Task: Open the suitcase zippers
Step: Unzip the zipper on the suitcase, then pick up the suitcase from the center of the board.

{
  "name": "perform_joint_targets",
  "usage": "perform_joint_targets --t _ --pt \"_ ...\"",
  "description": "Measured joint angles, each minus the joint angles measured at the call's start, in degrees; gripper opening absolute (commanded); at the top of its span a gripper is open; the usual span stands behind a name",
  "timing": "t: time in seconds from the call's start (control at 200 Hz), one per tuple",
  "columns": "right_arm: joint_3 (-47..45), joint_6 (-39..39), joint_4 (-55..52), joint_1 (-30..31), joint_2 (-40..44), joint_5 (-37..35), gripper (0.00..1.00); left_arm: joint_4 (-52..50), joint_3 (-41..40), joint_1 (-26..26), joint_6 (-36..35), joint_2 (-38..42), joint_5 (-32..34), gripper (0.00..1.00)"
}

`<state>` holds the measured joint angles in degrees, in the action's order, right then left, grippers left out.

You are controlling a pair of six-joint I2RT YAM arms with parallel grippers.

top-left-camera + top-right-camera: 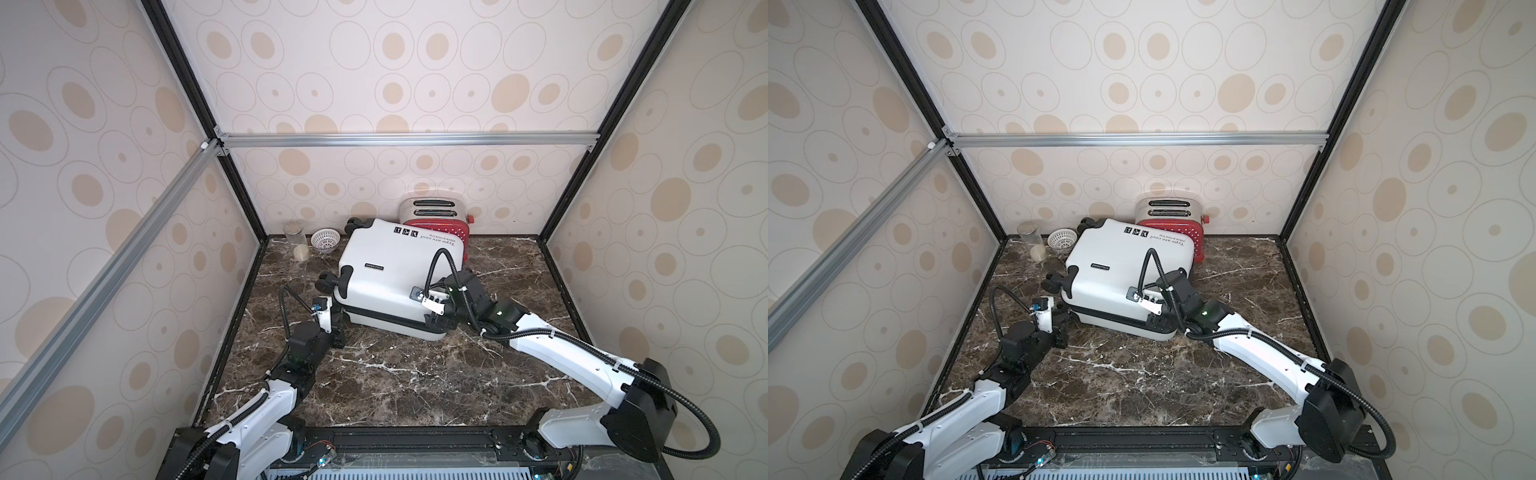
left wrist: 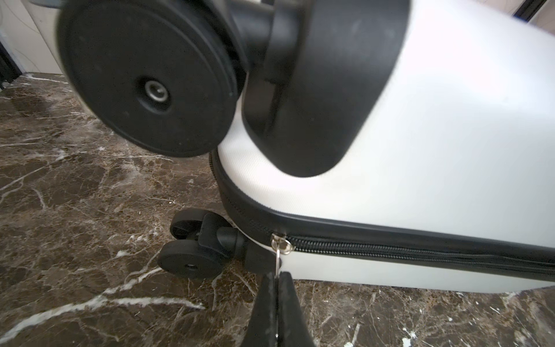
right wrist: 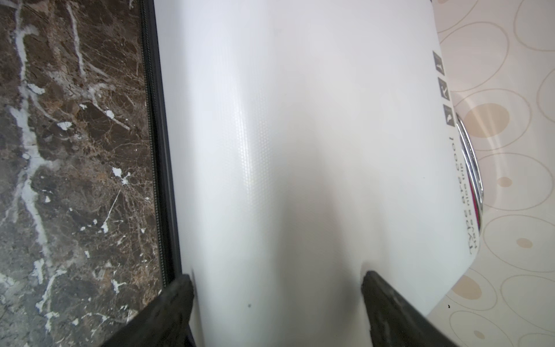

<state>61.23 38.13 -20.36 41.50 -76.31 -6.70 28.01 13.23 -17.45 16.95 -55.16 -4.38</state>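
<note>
left wrist view: the left gripper (image 2: 277, 275) has its black fingers pressed together, pinching the small silver metal pull tab (image 2: 278, 260). the tab hangs from the slider on the black zipper band (image 2: 405, 251) of the small white glossy hard-shell suitcase (image 2: 435, 135), just beside a round black wheel (image 2: 192, 264).

right wrist view: the right gripper (image 3: 277, 278) is spread wide. one fingertip sits by the zipper seam and the other on the broad face, and both touch the white shell.

in both top views the suitcase lies on its broad side on the dark brown marble table (image 1: 395, 374), between the centre and 12 o'clock, with its wheels toward 9 o'clock. the left gripper is at the case's 7 o'clock corner and the right gripper at its 5 o'clock corner.

farther back, at about 1 o'clock against the wall, a red polka-dot toaster with a silver top (image 1: 432, 205) stands right behind the case's far edge. at 11 o'clock a clear glass jar with pale powder (image 1: 296, 241) stands near the corner. a small white perforated basket (image 1: 325, 240) sits just beside it.
</note>
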Motion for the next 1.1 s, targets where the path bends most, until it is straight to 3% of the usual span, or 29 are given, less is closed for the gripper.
perform_joint_targets --t 0.195,0.64,1.1 --pt "5.7 0.0 -2.2 0.3 -2.9 7.1 0.88 4.5 -2.5 0.5 2.4 0.5 -3.0 0.00" --pt "41.2 -0.7 -2.5 8.6 -30.9 20.2 0.82 9.5 -5.7 0.7 6.1 2.1 -5.9 0.00" --pt "77.5 -2.0 -12.6 12.1 -57.4 23.5 0.78 14.9 -8.1 0.7 7.7 1.4 -7.6 0.00"
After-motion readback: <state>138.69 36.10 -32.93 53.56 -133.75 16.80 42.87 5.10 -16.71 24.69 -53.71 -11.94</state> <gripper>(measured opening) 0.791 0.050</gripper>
